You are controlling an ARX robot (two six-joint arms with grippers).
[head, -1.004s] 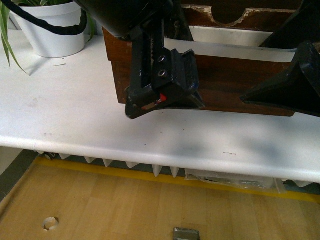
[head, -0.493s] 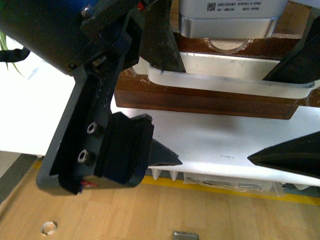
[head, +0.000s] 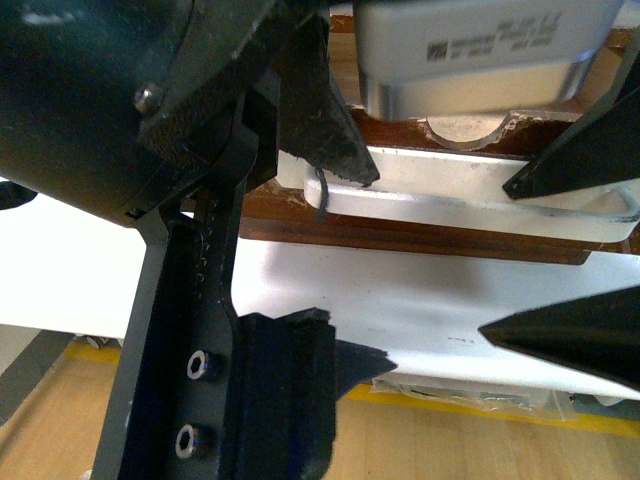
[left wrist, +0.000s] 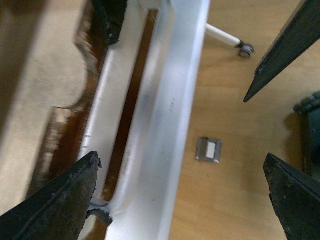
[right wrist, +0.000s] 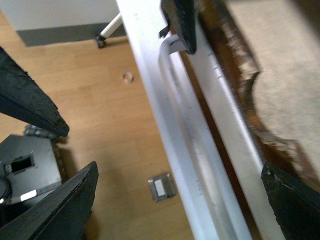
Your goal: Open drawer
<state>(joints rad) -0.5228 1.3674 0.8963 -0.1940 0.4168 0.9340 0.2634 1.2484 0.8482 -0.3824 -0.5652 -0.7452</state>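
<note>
Straddling drawer (head: 420, 230) handle (head: 470, 190): L gripper (left wrist: 181, 159), spread wide, nothing clenched.
R gripper (right wrist: 180, 168): handle btwn fingers too, wide apart, holding nothing.

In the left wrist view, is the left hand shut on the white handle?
No, the fingers of the left hand stand far apart, one by the drawer, one over the floor.

Left end of drawer (head: 430, 235) hidden behind left gripper (head: 378, 268)

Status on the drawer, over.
Left hand and right hand open, straddling handle. Drawer interior showing. Nothing seen blocking.
</note>
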